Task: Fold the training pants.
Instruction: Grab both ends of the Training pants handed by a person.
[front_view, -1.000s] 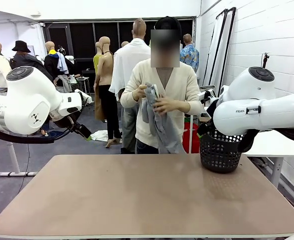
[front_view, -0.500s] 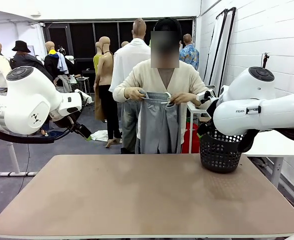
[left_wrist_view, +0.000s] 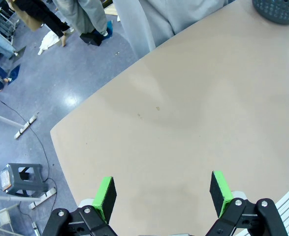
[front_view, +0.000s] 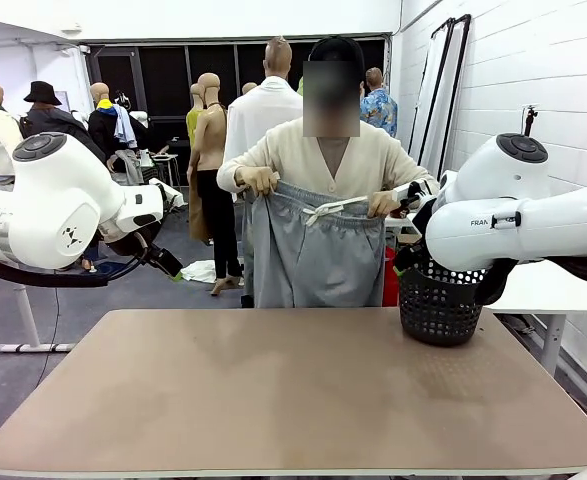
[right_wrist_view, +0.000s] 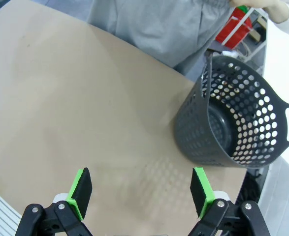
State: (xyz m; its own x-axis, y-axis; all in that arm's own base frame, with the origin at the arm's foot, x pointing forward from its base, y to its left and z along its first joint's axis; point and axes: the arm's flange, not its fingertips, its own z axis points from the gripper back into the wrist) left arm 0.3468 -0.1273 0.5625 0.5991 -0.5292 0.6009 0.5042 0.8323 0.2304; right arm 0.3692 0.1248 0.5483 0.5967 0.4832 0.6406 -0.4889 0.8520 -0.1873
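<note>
Nearest, in the left wrist view: left gripper (left_wrist_view: pixel 162 183), jaws spread wide, nothing between the green pads (left_wrist_view: pixel 105 195). Poised above the bare beige tabletop (left_wrist_view: pixel 193 103), clear of it.

In the right wrist view: right gripper (right_wrist_view: pixel 140 189), jaws likewise wide apart and empty. Also above the tabletop, with the dark grey perforated plastic basket (right_wrist_view: pixel 233 128) just ahead and to one side.

In the front view, from the near edge outward:
- Flat beige table (front_view: pixel 273 400), no cloth lying on it.
- Bulky white left arm (front_view: pixel 53 200) at the picture's left and white right arm (front_view: pixel 518 220) at the picture's right, both raised above table level.
- Basket (front_view: pixel 439 312) standing upright on the far right part of the table, partly covered by the right arm.

Beyond the far edge: light grey soft jersey training pants (front_view: pixel 308 250), held up in the air by a person in a cream knitted top (front_view: pixel 318 155). Waistband stretched out level at chest height, gripped at one end by the person's right hand (front_view: pixel 260 180) and at the other by the person's left hand (front_view: pixel 381 204). White drawstring (front_view: pixel 328 208) dangling across the front. Legs hanging straight down (lower ends hidden behind the table edge). Well apart from both grippers.
</note>
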